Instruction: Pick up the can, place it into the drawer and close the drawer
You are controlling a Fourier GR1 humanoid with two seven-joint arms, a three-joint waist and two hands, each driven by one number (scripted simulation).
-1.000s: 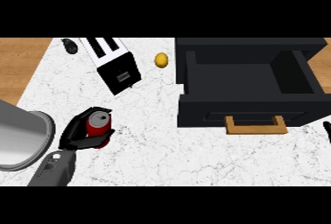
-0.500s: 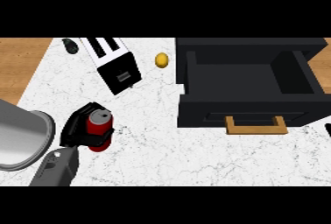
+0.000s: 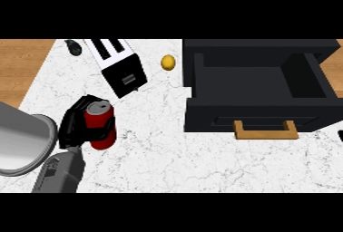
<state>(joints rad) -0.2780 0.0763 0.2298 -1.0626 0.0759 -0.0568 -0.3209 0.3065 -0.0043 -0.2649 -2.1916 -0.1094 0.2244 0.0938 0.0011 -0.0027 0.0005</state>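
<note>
The red can (image 3: pixel 101 123) is gripped by the curled left hand (image 3: pixel 79 124); the black drawer (image 3: pixel 258 88) is seen open.

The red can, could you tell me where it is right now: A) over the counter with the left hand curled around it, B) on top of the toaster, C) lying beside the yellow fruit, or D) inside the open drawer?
A: the red can is held tilted over the white counter with the left hand wrapped around it, well left of the open drawer.
</note>
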